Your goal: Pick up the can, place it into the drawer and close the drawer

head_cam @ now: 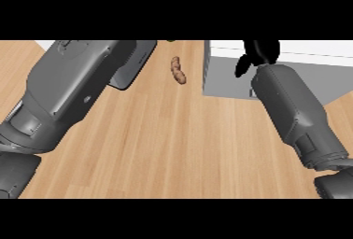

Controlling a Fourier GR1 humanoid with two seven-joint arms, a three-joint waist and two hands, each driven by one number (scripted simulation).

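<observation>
No can shows anywhere in the head view. My right hand is black and sits at the top edge, over the near left part of the grey-and-white drawer; the picture's top cuts it off. My right forearm runs up to it from the lower right. My left forearm fills the left side and reaches the top edge, where the left hand lies out of sight.
A brown, sausage-shaped item lies on the wooden counter just left of the drawer. A small green thing peeks in at the top edge. The drawer's white rim runs along the upper right.
</observation>
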